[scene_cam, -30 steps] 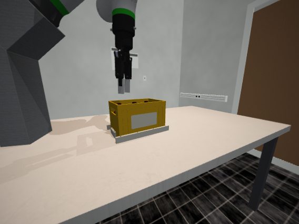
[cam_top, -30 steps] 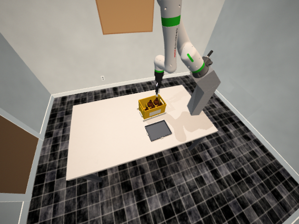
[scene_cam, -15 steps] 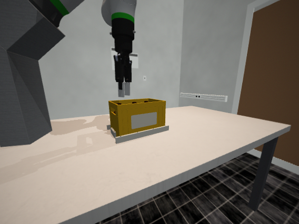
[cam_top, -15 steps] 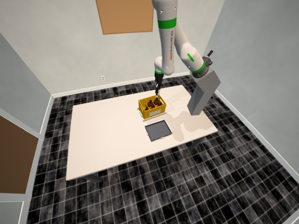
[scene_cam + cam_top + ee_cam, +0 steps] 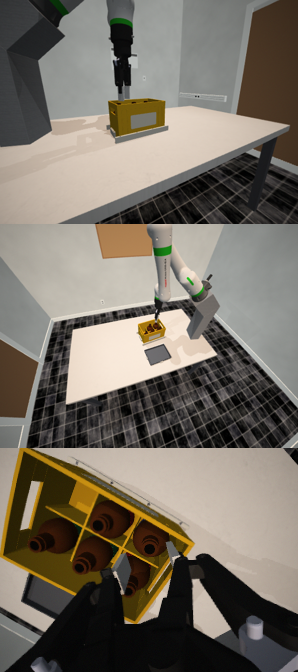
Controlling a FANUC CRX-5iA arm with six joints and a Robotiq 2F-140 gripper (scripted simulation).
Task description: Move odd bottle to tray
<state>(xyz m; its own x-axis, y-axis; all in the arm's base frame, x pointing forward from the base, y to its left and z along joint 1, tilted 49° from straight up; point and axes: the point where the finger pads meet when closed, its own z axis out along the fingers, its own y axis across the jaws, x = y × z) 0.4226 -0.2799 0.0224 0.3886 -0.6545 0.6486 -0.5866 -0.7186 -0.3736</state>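
A yellow crate [image 5: 151,331] stands on the table and holds five brown bottles in its cells. In the wrist view I look down on their openings; two of them, one bottle [image 5: 149,541] and another bottle [image 5: 133,578], lie in line with my fingers. One corner cell [image 5: 82,496] is empty. My gripper [image 5: 148,556] hangs straight down over the crate's end, partly open and empty. From the side its fingertips [image 5: 123,95] reach about the crate's rim [image 5: 136,101]. The dark grey tray [image 5: 157,354] lies flat beside the crate, with nothing on it; a corner of it shows in the wrist view [image 5: 42,593].
The robot's grey base block [image 5: 202,316] stands at the table's right edge, close to the crate. A table edge [image 5: 183,173] runs in front of the crate in the side view.
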